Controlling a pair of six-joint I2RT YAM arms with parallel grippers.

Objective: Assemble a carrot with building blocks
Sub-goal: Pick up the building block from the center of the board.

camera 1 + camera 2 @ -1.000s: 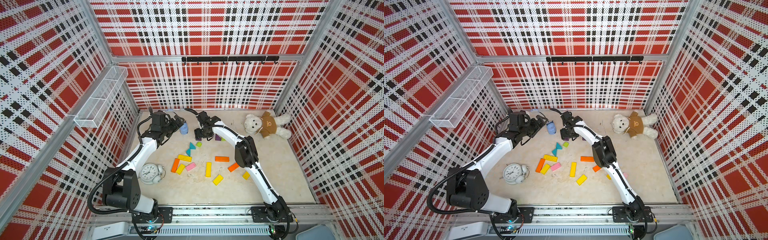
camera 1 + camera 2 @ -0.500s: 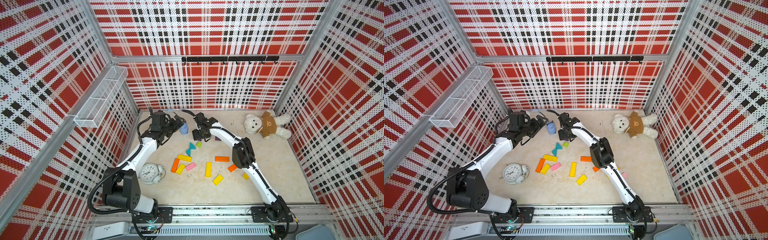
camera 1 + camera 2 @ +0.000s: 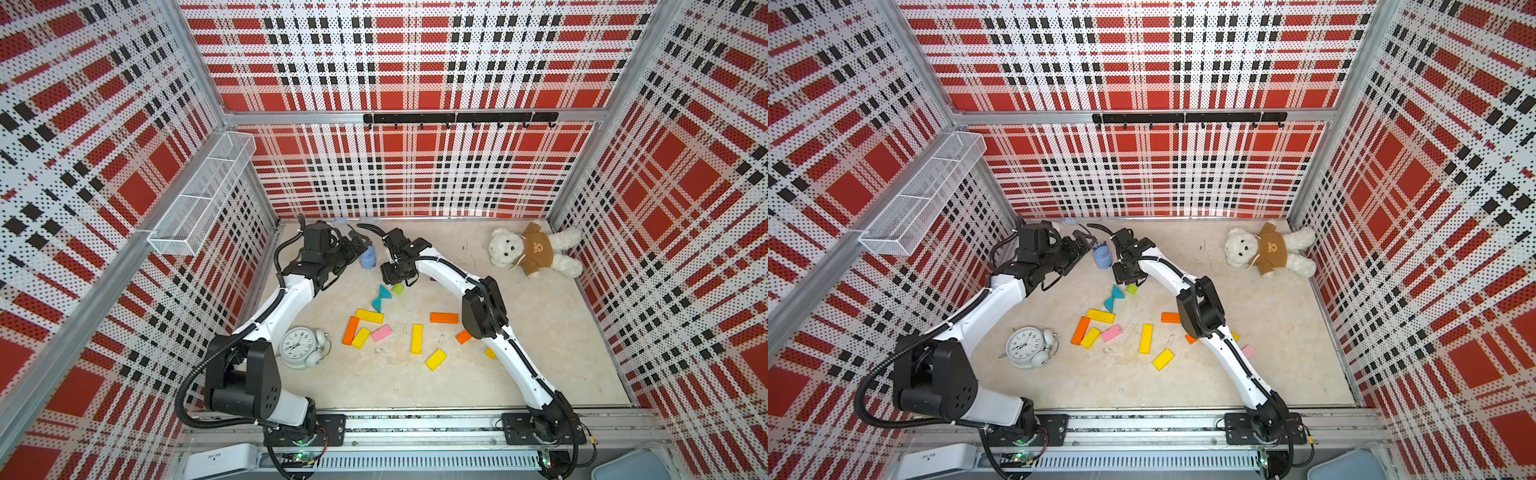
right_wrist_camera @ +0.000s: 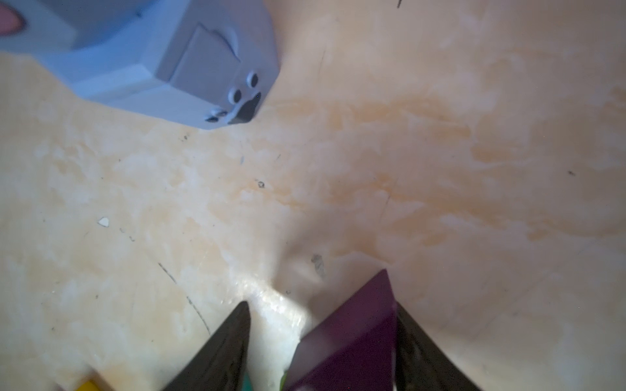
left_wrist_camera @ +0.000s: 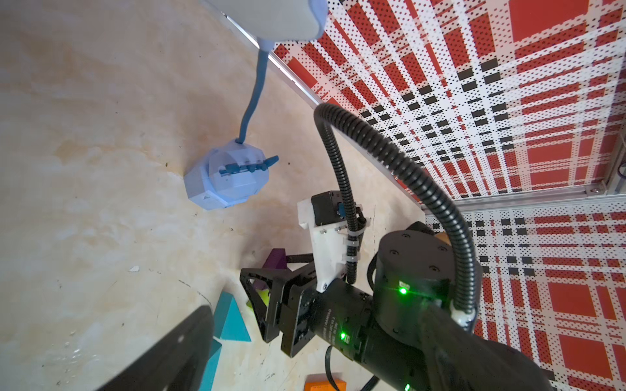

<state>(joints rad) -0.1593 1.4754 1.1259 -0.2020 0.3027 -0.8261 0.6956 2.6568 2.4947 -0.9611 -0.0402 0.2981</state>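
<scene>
Purple triangle (image 4: 352, 338) now sits ungripped inside the narrowing right hand (image 4: 321, 304); left hand (image 3: 358, 243) open.

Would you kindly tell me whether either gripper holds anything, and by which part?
Nothing is gripped: the purple triangle sits inside the right gripper, against one finger, clear of the other. The left gripper is open, empty.

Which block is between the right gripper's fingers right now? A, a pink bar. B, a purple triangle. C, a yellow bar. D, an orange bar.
B: in the right wrist view the purple triangle lies between the right gripper's black fingers.
</scene>
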